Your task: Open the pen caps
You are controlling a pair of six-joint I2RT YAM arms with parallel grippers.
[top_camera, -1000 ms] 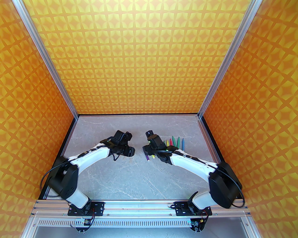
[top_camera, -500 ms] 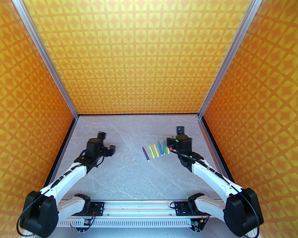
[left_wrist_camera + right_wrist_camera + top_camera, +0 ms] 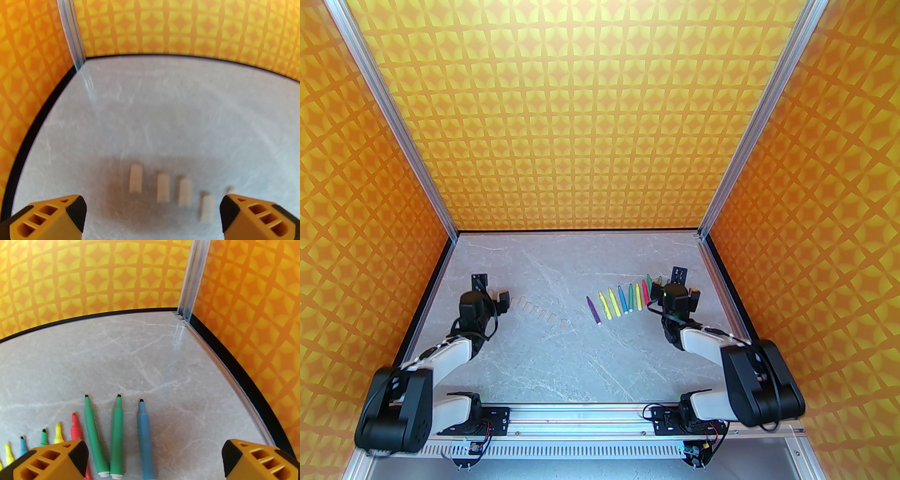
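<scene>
Left gripper (image 3: 491, 290): jaws spread wide and empty; it hangs over the left end of the cap row, near the left wall; in its wrist view the orange fingertips (image 3: 75, 211) stand on either side of the caps, clear of them
Right gripper (image 3: 687, 285): jaws spread wide, nothing between them; it hangs over the right end of the pen row, near the right wall
Pen caps (image 3: 536, 310): pale tubes lying loose on the table (image 3: 562, 365), left of centre; one slanting row from just beside the left gripper toward the near right; side by side but apart; none is on a pen; blurred in the left wrist view
Pens (image 3: 621, 301): right of centre, well apart from the caps; a fanned row, bare tips pointing far, white plugs near; from the left purple, two yellow, blue, green, yellow, red; then two green and one blue under the right gripper, clear in its wrist view
Table: grey marbled top; orange patterned walls left, right and far
</scene>
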